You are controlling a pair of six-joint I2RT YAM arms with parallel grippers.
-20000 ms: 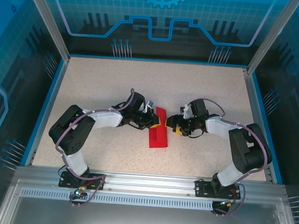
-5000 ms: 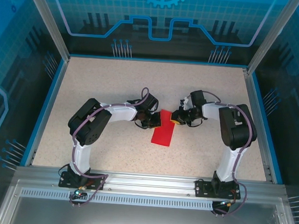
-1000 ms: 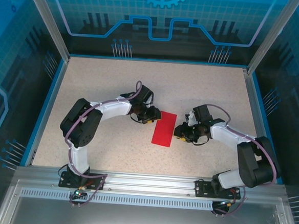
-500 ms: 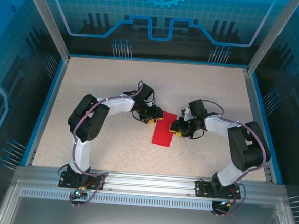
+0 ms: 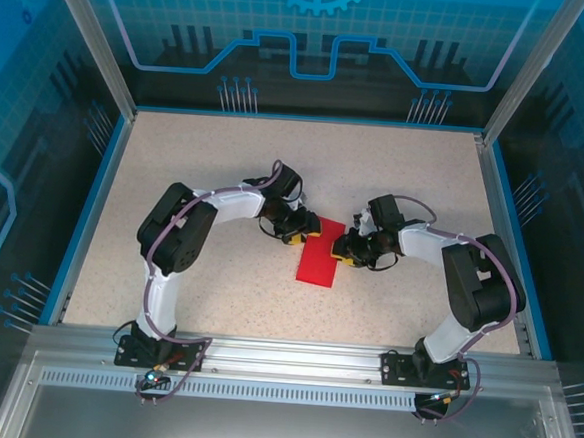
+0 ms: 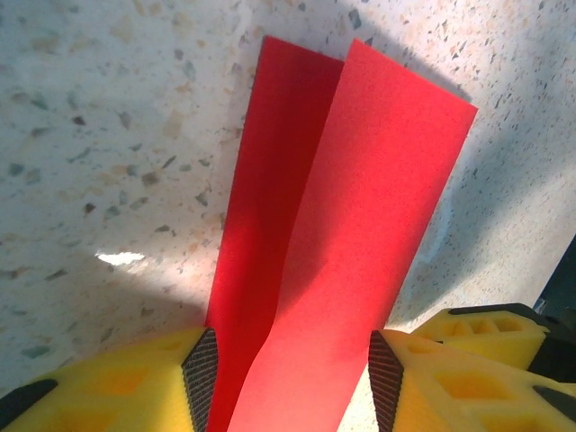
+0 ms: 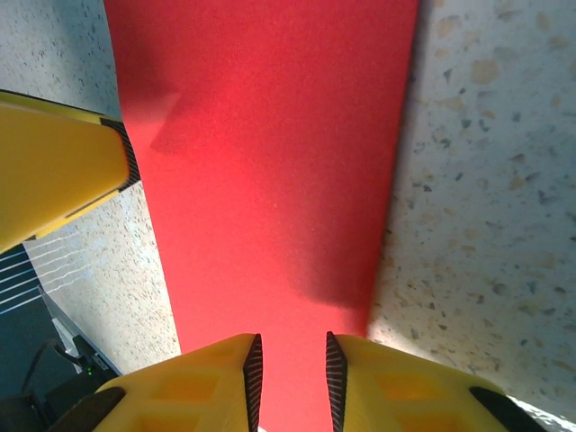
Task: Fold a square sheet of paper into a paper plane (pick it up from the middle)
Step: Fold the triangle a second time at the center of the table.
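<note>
The square sheet of paper [image 5: 317, 263] is bright red and lies mid-table, folded lengthwise into a narrow rectangle. In the left wrist view the paper [image 6: 351, 180] shows two layers, the upper flap slightly raised. My left gripper [image 5: 304, 232] is at its far left corner, open. Its jaws [image 6: 292, 364] straddle the strip's width, with a pad close to each long edge. My right gripper [image 5: 342, 251] is at the right edge. Its jaws [image 7: 292, 364] stand a narrow gap apart over the flat paper [image 7: 270, 135]. A yellow left finger [image 7: 54, 171] shows across the sheet.
The speckled tabletop [image 5: 226, 164] is bounded by a blue rim [image 5: 108, 196] and transparent walls. An aluminium rail [image 5: 283, 354] carrying both arm bases runs along the near edge. Bare table lies on all sides of the paper.
My right gripper has moved up and left, from beside the paper's lower right edge onto its right edge. The left gripper edged slightly toward the paper. The paper stays in place.
</note>
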